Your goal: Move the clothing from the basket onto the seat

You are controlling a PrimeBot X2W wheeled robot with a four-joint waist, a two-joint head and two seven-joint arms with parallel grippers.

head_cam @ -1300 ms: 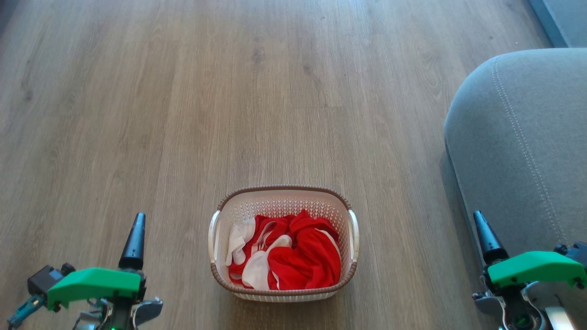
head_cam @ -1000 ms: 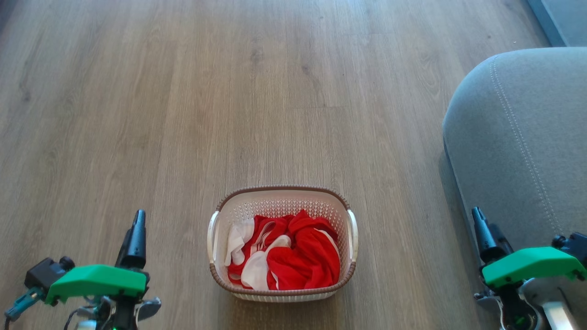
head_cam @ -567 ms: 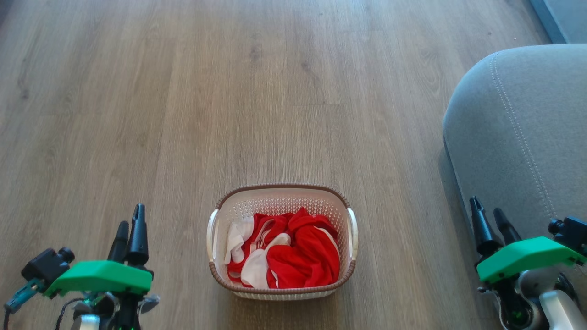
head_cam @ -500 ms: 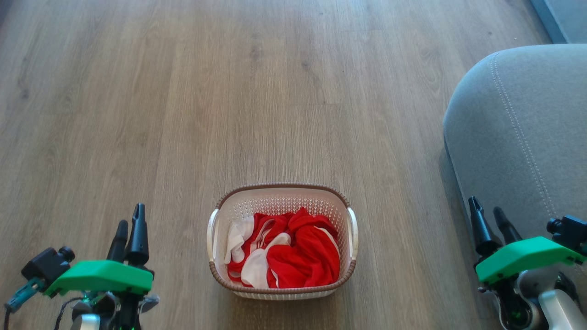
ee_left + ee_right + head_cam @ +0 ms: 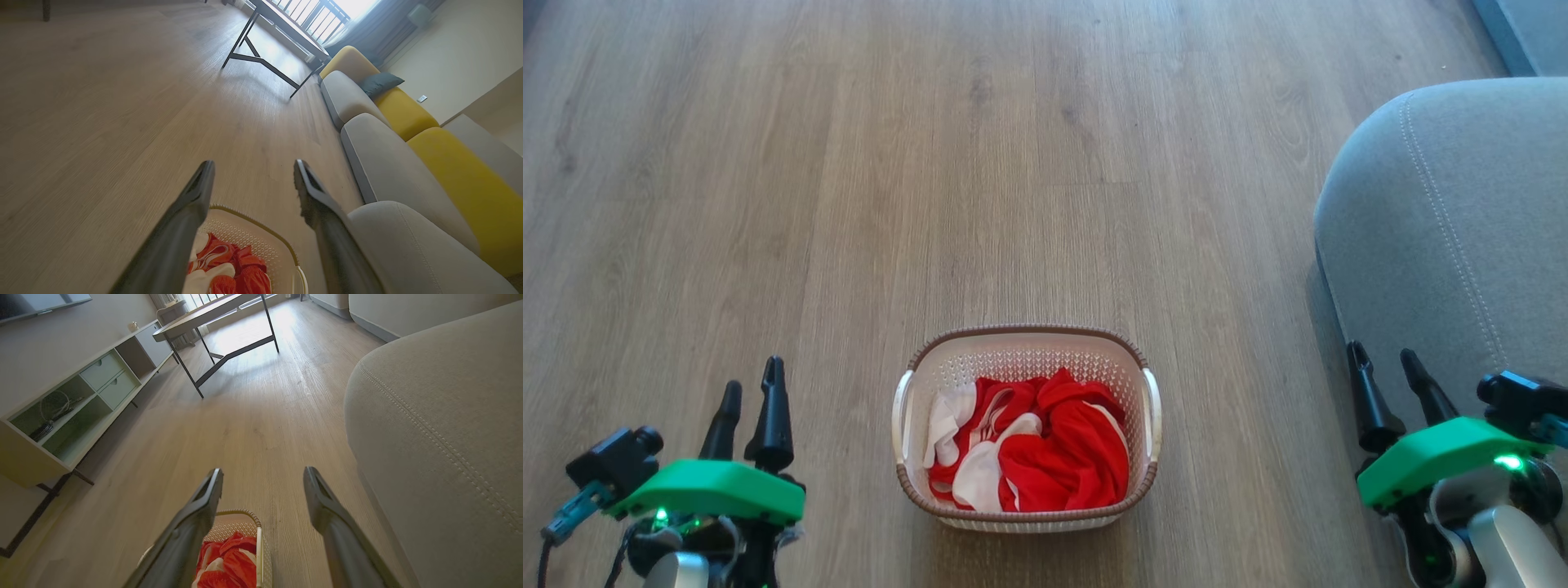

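In the basket: the clothing.

1. No text, label, brand, number or sign can be read in any view.
2. In the head view, no lettering is made out on the basket, the clothing or the seat.
3. In the right wrist view, no writing is made out on the shelf.
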